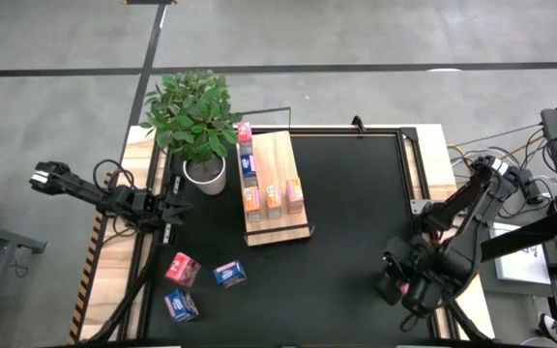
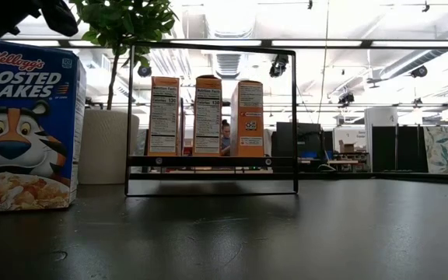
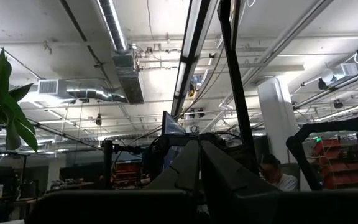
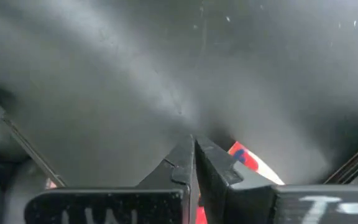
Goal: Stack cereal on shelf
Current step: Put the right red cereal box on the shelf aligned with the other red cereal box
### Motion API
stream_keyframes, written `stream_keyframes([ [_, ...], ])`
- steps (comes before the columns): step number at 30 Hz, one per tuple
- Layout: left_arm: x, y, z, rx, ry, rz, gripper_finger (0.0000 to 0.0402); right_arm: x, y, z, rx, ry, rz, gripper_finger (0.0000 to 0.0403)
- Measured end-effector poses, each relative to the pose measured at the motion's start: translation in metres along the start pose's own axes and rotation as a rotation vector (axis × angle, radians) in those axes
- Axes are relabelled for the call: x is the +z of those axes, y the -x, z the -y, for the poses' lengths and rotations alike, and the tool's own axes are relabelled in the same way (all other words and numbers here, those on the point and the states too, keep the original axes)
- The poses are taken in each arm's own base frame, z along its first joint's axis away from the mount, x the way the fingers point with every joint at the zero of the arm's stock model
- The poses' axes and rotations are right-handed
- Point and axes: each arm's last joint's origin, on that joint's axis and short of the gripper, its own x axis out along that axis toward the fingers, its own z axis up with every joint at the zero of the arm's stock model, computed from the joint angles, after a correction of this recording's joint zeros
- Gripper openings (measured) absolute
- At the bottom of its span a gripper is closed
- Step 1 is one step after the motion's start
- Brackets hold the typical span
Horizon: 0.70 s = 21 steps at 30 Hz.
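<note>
Left arm is parked at the table's left edge, its left gripper (image 1: 175, 208) pointing toward the middle, level with the white pot of the plant (image 1: 204, 174). In the left wrist view the fingers (image 3: 194, 168) are meeting at the tips, so I am reading them as pressed together on nothing; that camera is looking over the table into the room.

Right arm is folded at the right front corner, right gripper (image 1: 401, 287) low over the black tabletop (image 1: 356, 213). Its wrist view is showing the fingers (image 4: 188, 163) nearly closed, with a red and white scrap with blue print (image 4: 244, 158) just behind them. I cannot tell whether that is a cereal box being pinched or merely something lying beneath.

The shelf (image 1: 277, 155) is lying centre-left, long axis running away from the front edge, with cereal standing along it: a row near its left side and three orange boxes (image 1: 273, 197) by the front lip. Three loose boxes are sitting on the tabletop at front left: pink-red (image 1: 182, 269), blue (image 1: 230, 274), blue (image 1: 181, 305).

Those loose boxes are lying just in front of the left gripper and well apart from the right one, so I am judging the left arm nearer for the next pick.

The low view is giving what the overhead cannot: the three orange boxes (image 2: 208, 115) upright inside the wire frame (image 2: 211, 48), and a Frosted Flakes box (image 2: 23, 124) close to the lens. It is showing neither gripper clearly.
</note>
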Motion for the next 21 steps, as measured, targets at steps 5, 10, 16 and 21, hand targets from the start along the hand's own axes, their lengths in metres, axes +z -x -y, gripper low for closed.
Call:
stream_keyframes([
  [5,0.000,0.000,0.000,0.001,0.000,0.003,0.0000,-0.009,0.000,0.000,0.000,-0.038,-0.006,0.0009],
  [10,0.001,0.000,0.000,0.002,0.002,0.009,0.0000,-0.011,0.000,0.000,-0.011,-0.117,-0.033,0.0038],
  [16,0.002,0.000,0.000,0.003,0.002,0.015,0.0000,-0.012,0.000,0.001,-0.035,-0.179,-0.087,0.0128],
  [21,0.002,0.000,-0.001,0.004,0.003,0.020,0.0000,-0.013,-0.001,0.003,-0.064,-0.225,-0.115,0.0218],
])
